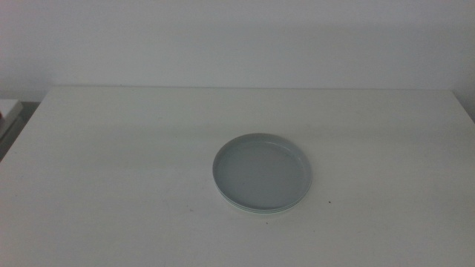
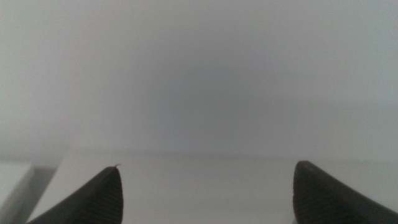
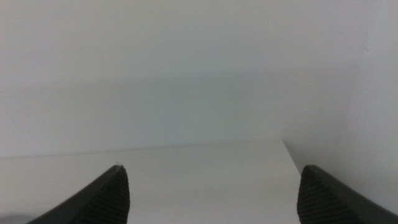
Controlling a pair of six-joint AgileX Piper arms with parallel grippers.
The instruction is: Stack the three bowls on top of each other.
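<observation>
A stack of shallow round bowls (image 1: pixel 262 173) sits on the white table (image 1: pixel 111 170), slightly right of the middle. The top bowl looks pale grey-green and is empty. Thin paler rims of bowls beneath it (image 1: pixel 256 211) show under its near edge; I cannot tell their colours apart. Both arms are out of the middle view. My left gripper (image 2: pixel 208 165) is open and empty, facing the wall over the table's far edge. My right gripper (image 3: pixel 212 167) is open and empty too, facing the wall near a table corner. A bowl's edge shows at the lower left of the right wrist view.
A grey wall rises behind the table's far edge (image 1: pixel 252 87). A pale object (image 1: pixel 7 111) stands beyond the table's left edge, also in the left wrist view (image 2: pixel 12 180). A small dark speck (image 1: pixel 329 202) lies right of the stack.
</observation>
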